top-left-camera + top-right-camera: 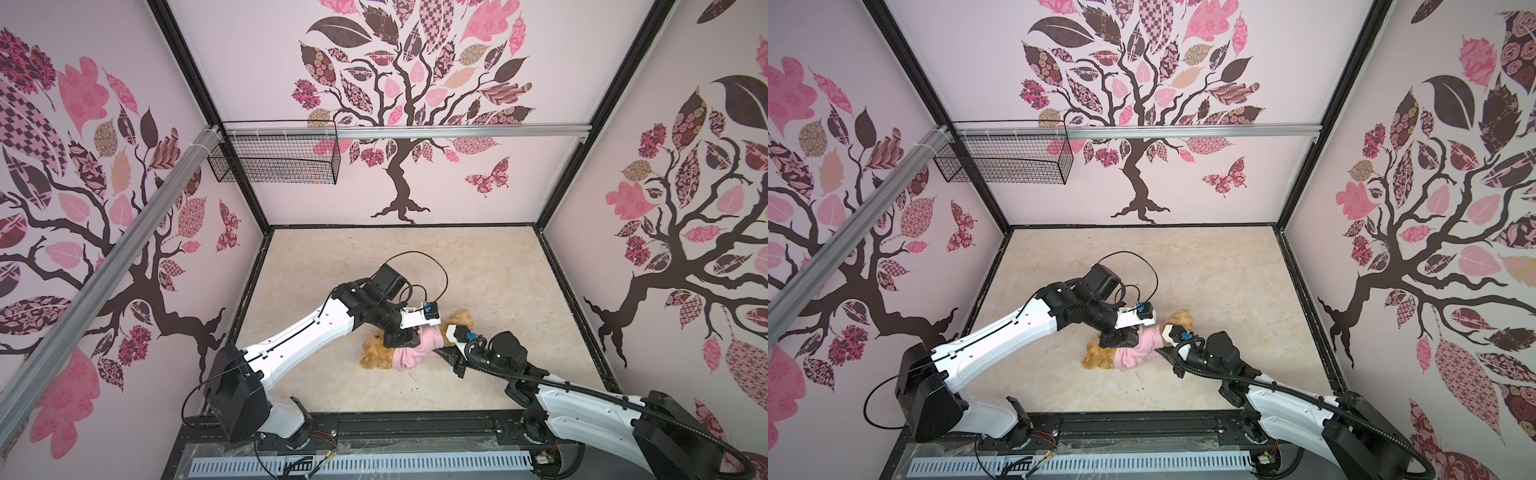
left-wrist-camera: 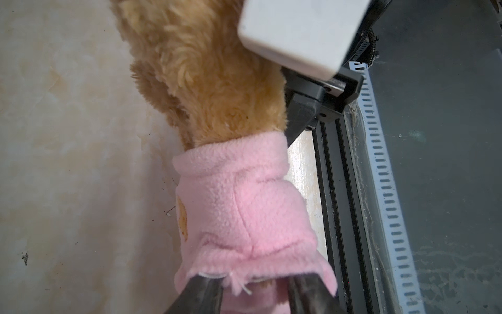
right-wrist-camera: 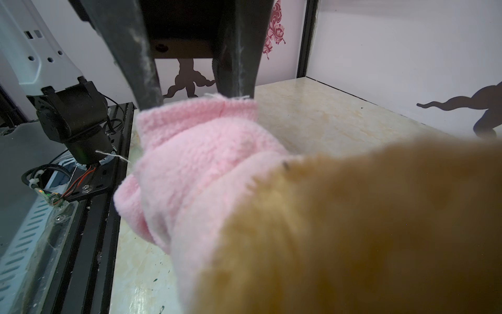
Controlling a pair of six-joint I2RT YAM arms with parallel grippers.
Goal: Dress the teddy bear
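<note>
- The teddy bear (image 1: pixel 376 353) is held up above the table (image 1: pixel 478 270) toward 5 o'clock from its middle, between the two arms, with the pink shirt (image 1: pixel 415 353) around its trunk.
- The left gripper (image 2: pixel 254 280) has its fingers spread, tips at the shirt's frayed edge and clamping nothing.
- The right gripper (image 3: pixel 195 99) pinches a fold of the shirt's edge between its fingertips.
- Risk: with only one pinch on the cloth, a pull would likely swing the light bear in the air instead of sliding the shirt along it.
- Risk: no paw shows through a sleeve, so a limb may bunch up inside.
- The grippers sit near each other and could knock together.
- The bear's long axis runs from 8 to 2 o'clock. The rounded end, seemingly the head, points to 2.
</note>
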